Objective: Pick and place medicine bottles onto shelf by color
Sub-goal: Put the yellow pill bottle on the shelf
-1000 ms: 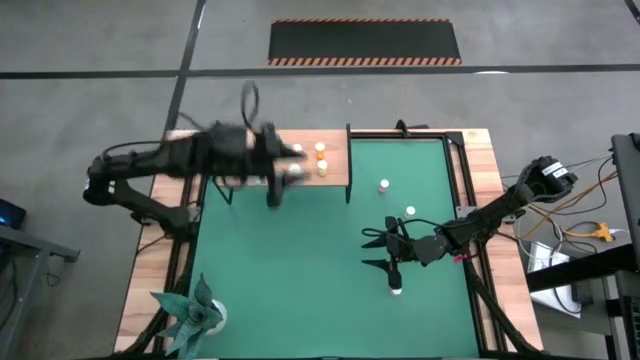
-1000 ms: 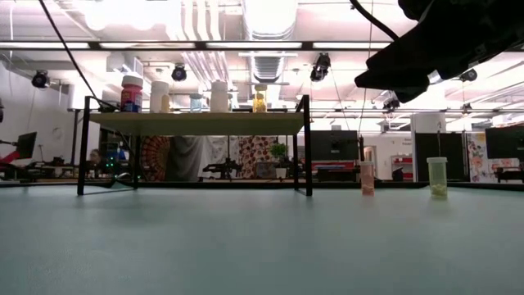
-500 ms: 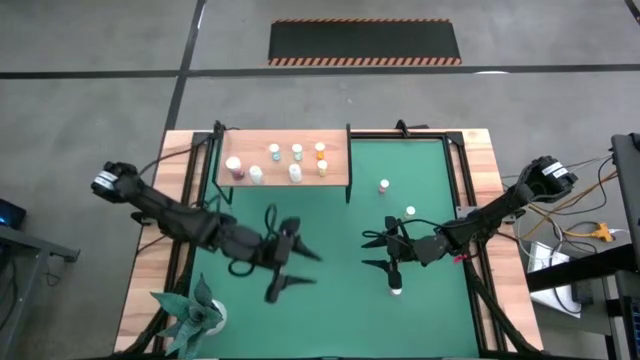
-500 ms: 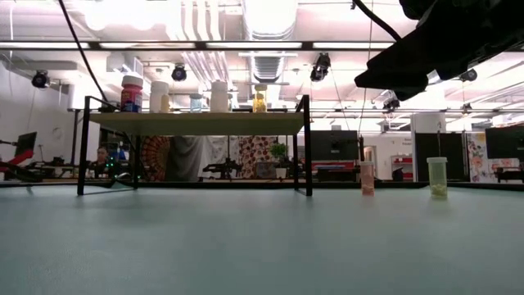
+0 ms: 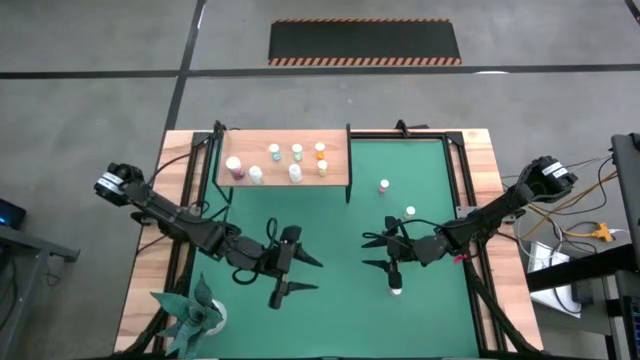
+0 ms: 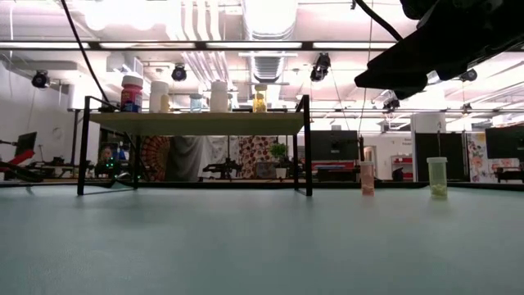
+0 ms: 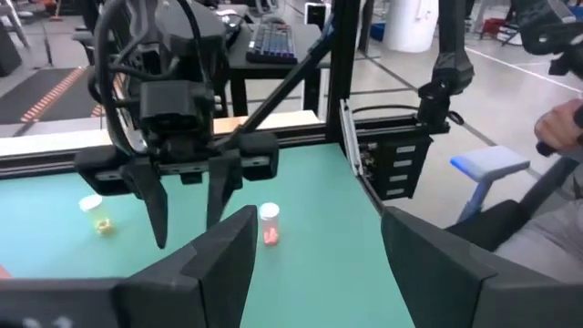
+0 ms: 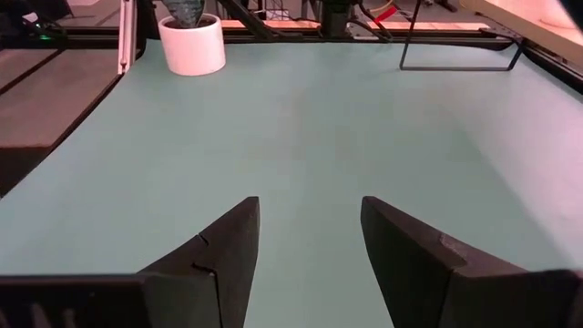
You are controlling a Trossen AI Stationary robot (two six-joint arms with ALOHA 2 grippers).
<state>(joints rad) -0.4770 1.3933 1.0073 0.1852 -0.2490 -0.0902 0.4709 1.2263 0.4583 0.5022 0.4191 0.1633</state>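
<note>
The light-wood shelf stands on black posts at the far left of the green mat, with several white-capped bottles upright on it, also shown on the shelf in the low view. Three bottles stand on the mat: a pink one, a pale green one and a white-capped one. My left gripper hangs open over the middle of the mat. My right gripper is open too, just far of the white-capped bottle, pointing left. In the left wrist view a pink bottle stands beside the right gripper.
A paper plant in a white pot stands at the mat's near left corner. Black frame rails run along the table's sides. Bare mat lies between the two grippers and along the near edge.
My left arm has swung from over the shelf toward the near edge and down to the middle of the mat, then eased slightly right; its fingers stay open. The shelf and its bottles now show uncovered. My right arm has kept still.
</note>
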